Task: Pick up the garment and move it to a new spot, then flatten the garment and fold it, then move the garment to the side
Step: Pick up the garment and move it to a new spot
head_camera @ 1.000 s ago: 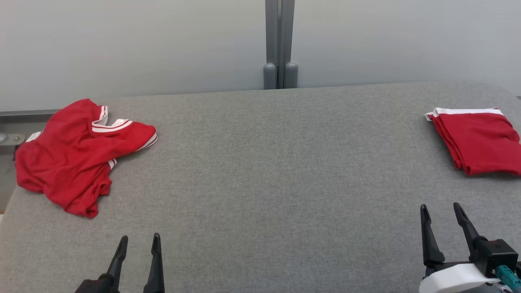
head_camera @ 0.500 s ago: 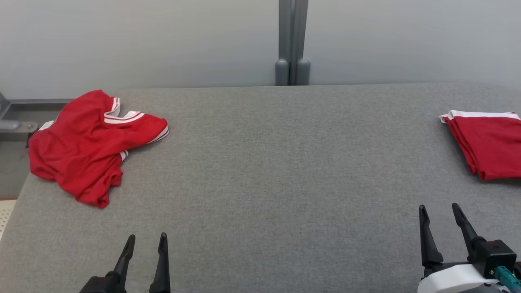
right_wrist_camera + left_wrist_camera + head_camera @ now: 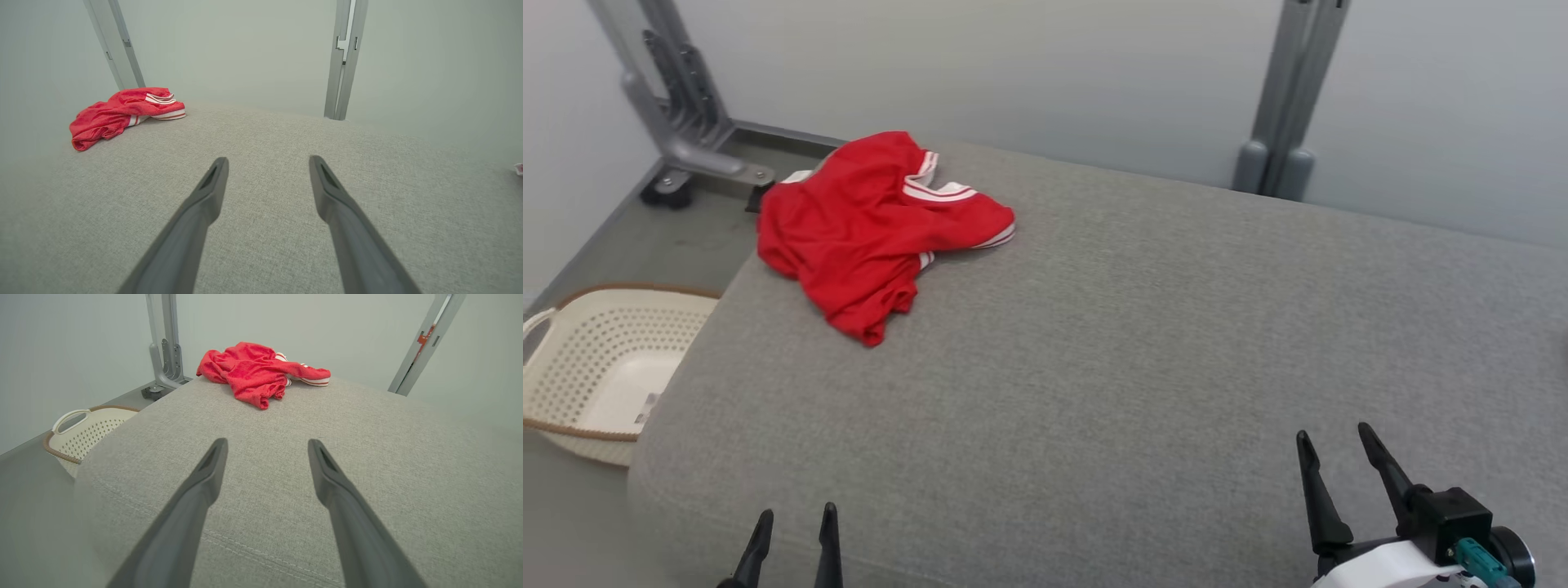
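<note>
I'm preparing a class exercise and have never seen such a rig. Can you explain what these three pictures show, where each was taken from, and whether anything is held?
This is a two-armed robot facing a grey padded surface. One picture looks down from its head; the others look along each wrist's two dark fingers. The left gripper and right gripper are open, holding nothing. A crumpled red garment with white trim lies at the surface's far left corner. A cream perforated basket sits on the floor beside the surface.
</note>
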`<state>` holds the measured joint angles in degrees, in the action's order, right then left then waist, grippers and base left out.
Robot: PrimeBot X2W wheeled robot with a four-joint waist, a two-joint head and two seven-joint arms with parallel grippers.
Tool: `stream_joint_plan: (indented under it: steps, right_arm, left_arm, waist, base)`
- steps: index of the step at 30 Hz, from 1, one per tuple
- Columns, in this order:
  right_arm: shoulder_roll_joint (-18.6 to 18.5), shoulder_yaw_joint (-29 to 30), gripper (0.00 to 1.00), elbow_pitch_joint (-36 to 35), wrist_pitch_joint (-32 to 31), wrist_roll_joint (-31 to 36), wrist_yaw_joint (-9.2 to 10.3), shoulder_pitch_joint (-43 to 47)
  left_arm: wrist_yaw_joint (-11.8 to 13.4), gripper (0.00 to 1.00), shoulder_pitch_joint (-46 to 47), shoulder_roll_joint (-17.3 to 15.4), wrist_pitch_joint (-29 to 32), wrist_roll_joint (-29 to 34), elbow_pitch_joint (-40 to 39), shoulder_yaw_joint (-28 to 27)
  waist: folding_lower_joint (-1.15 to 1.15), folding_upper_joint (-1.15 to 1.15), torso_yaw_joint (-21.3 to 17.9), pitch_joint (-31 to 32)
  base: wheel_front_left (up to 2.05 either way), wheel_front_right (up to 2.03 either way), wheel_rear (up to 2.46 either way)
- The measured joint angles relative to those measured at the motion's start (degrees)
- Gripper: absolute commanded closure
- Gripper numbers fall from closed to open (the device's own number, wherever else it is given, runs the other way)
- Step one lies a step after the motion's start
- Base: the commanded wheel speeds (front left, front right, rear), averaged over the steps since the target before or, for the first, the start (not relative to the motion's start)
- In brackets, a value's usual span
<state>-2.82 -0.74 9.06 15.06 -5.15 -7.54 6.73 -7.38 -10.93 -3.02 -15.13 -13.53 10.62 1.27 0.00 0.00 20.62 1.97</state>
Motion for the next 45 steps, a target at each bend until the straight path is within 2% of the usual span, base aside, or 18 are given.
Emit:
stream_joint_plan:
  steps: [7, 13, 17, 20, 24, 28, 34, 37, 45]
  right_arm:
    - [0.0, -2.1, 0.00, 0.9, 0.0, -0.5, 0.00, -0.7]
    - [0.0, -2.1, 0.00, 1.6, 0.0, 0.9, 0.01, -0.6]
    - [0.1, -1.6, 0.00, 0.9, 0.0, 4.9, 0.00, -4.8]
    - [0.1, -1.4, 0.00, 0.3, 0.0, 8.2, 0.00, -8.7]
    - [-0.9, -1.7, 0.00, 0.1, 0.0, 10.8, 0.00, -12.7]
    - [-1.6, -1.6, 0.00, -0.5, 0.0, 12.1, 0.00, -15.8]
    - [-1.8, -2.9, 0.00, -0.8, 0.0, 12.9, 0.00, -17.9]
    - [-1.8, -3.6, 0.00, -1.0, 0.0, 12.8, 0.00, -18.6]
    - [-0.8, -4.6, 0.00, -2.7, 0.2, 12.5, -0.01, -20.1]
  left_arm:
    - [0.0, 0.00, -1.2, 0.0, 0.0, 0.0, -0.3, -0.9]
    - [0.0, 0.00, 3.3, -1.8, 0.0, -1.5, 2.2, 4.2]
    - [0.0, 0.00, 13.4, -3.3, 0.0, -6.3, 6.9, 9.3]
    - [0.0, 0.00, 23.6, -5.7, 0.0, -9.5, 12.8, 15.2]
    - [0.0, 0.00, 36.9, -7.2, 2.9, -18.3, 20.7, 21.3]
    - [0.0, 0.00, 48.3, -10.8, 7.0, -24.8, 27.0, 27.2]
    - [0.0, 0.00, 60.6, -15.0, 8.3, -30.5, 36.9, 30.2]
    - [0.0, 0.00, 63.4, -15.7, 9.5, -33.0, 41.2, 31.3]
    - [0.4, 0.00, 69.6, -17.3, 8.3, -33.9, 54.7, 30.9]
  waist:
    - [0.00, 0.00, 6.0, 0.5]
    - [0.00, 0.00, 6.1, -0.2]
    - [0.00, 0.00, 5.7, -2.6]
    - [0.00, 0.00, 5.4, -5.4]
    - [0.00, 0.00, 5.0, -10.5]
    - [0.00, 0.00, 3.8, -16.6]
    - [0.00, 0.00, 0.7, -25.3]
    - [0.00, 0.00, -1.3, -28.5]
    - [0.00, 0.00, -7.0, -33.2]
  base:
    - [0.00, 0.00, 0.00]
    - [0.00, 0.00, 0.00]
    - [0.00, 0.00, 0.00]
    - [0.00, 0.00, 0.00]
    - [0.00, 0.00, 0.00]
    - [0.00, 0.00, 0.00]
    - [0.00, 0.00, 0.00]
    - [0.00, 0.00, 0.00]
    - [0.00, 0.00, 0.00]
